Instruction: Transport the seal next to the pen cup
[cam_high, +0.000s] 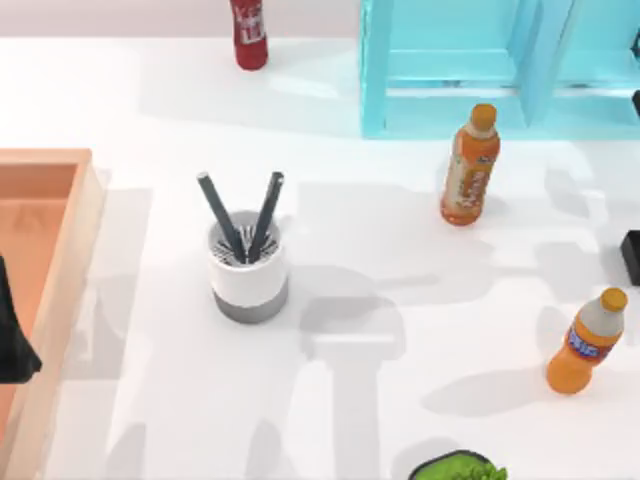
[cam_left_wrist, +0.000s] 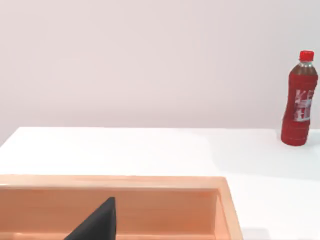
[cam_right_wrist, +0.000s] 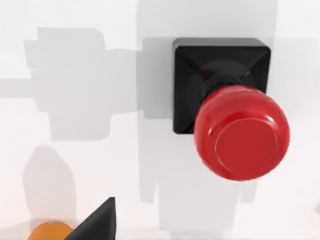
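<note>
We take the pen cup (cam_high: 248, 272) as landmark: a white cylinder with a grey bottom band and a slotted insert, two dark grey pens (cam_high: 243, 214) splaying out of it, standing upright on the smooth white table (cam_high: 150, 100). The seal (cam_right_wrist: 225, 107) is in our right wrist view, seen from above: a glossy red rounded knob on a black square base, sitting flat on the table with bare white surface all round it; in the top view a black corner (cam_high: 631, 256) at the table's right edge, far right of the cup, may be its base, though we cannot tell. Between there and the cup the table lies open, crossed only by grey shadows. Right of the cup and farther back stands an orange bottle (cam_high: 470, 166); a second orange bottle (cam_high: 585, 342) stands far right and nearer. A red bottle (cam_high: 249, 33) stands at the back edge behind the cup, a pale blue rack (cam_high: 376, 80) behind and right, something green (cam_high: 458, 468) at the near edge. Left of the cup a wooden tray (cam_high: 70, 290) with raised walls. Our left arm (cam_high: 14, 340) is parked over the tray; a dark tip (cam_left_wrist: 97, 224) shows. For either gripper, released or clenched, we cannot tell.
</note>
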